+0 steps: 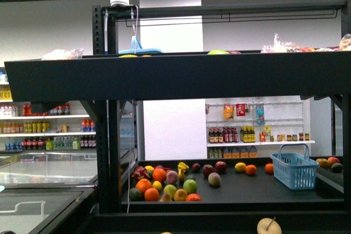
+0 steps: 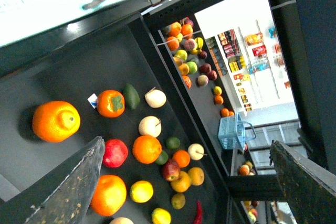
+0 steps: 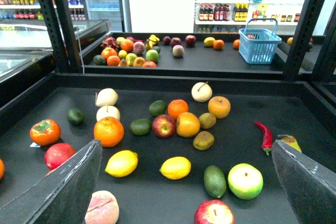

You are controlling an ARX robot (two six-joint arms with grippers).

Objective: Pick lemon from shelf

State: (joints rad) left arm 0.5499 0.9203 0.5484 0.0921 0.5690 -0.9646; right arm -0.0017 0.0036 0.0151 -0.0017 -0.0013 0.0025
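My right claw (image 3: 186,147) hangs wide open and empty above the shelf (image 3: 236,129). The lemon (image 3: 175,167) lies on it near a green fruit (image 3: 214,181); closing off-centre could send the lemon rolling or catch that neighbour.

Two glossy yellow oval lemons lie on their sides, near each other but apart, on a flat dark tier of the black metal shelf (image 3: 236,127) with perforated uprights, the left lemon (image 3: 122,163) just below an orange, the right lemon (image 3: 175,168) showing a small nub end.
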